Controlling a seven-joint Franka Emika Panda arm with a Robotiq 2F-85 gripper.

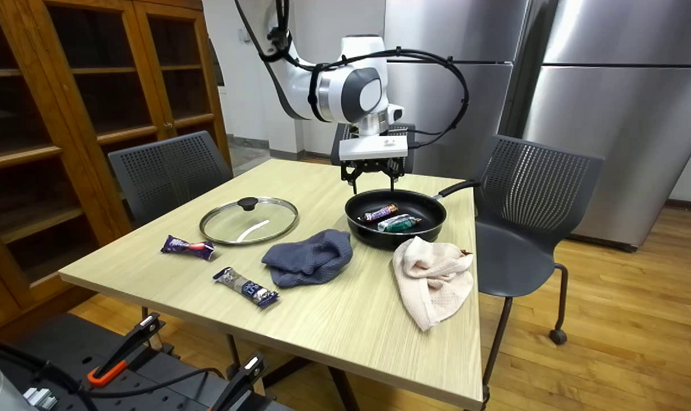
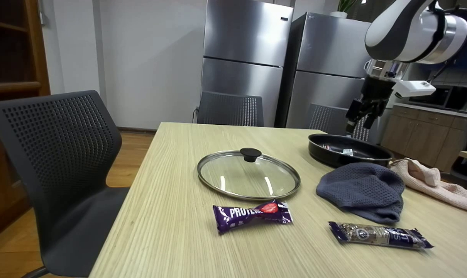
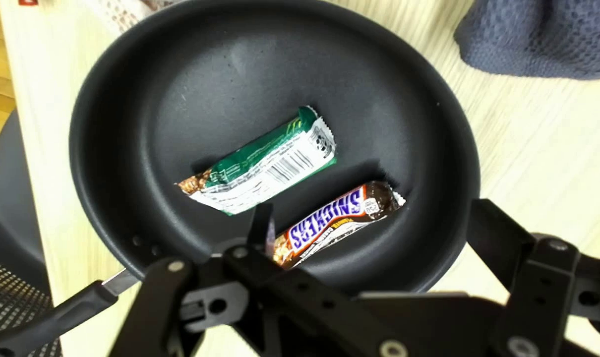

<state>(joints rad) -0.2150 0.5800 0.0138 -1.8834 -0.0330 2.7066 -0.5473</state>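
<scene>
Pale wood table (image 1: 351,322), glass lid (image 1: 251,224), blue cloth (image 1: 308,257) and pink cloth (image 1: 434,279) near black pan (image 1: 374,237), gripper (image 1: 373,189) above, jaws apart

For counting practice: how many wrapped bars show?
4: green bar and Snickers in pan, purple bar near lid, navy-ended bar near blue cloth; pink cloth may hide more.

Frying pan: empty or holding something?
Not empty: the wrist view shows a Snickers bar and a green-wrapped bar lying inside the frying pan.

I see a brown-wrapped Snickers bar (image 3: 337,224) lying flat in the black pan (image 3: 280,64). Near it, also on the pan's floor, lies a green-and-white packet (image 3: 264,167).
</scene>
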